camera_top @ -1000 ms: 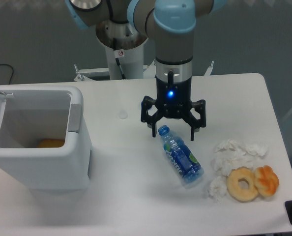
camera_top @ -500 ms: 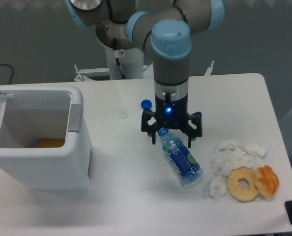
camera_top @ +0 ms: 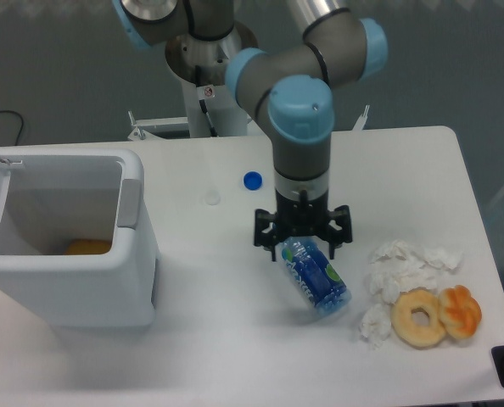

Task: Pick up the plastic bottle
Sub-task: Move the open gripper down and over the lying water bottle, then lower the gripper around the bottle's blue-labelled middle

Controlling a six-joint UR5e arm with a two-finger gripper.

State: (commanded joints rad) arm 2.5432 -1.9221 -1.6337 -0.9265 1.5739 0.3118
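Your arm reaches out from its base at the back of the table and bends down at the wrist, pointing straight down. Your gripper (camera_top: 302, 246) hangs low, its two fingers spread apart.

You are looking at a robot lab bench.
A UR5e arm (camera_top: 301, 110) is standing on a pedestal (camera_top: 210, 93) at the far edge of a bare white table (camera_top: 235, 339), a plain grey wall is running behind it, and staged props are lying around: a white bin (camera_top: 74, 254) at left, tissues (camera_top: 400, 267) and doughnuts (camera_top: 434, 315) at right.
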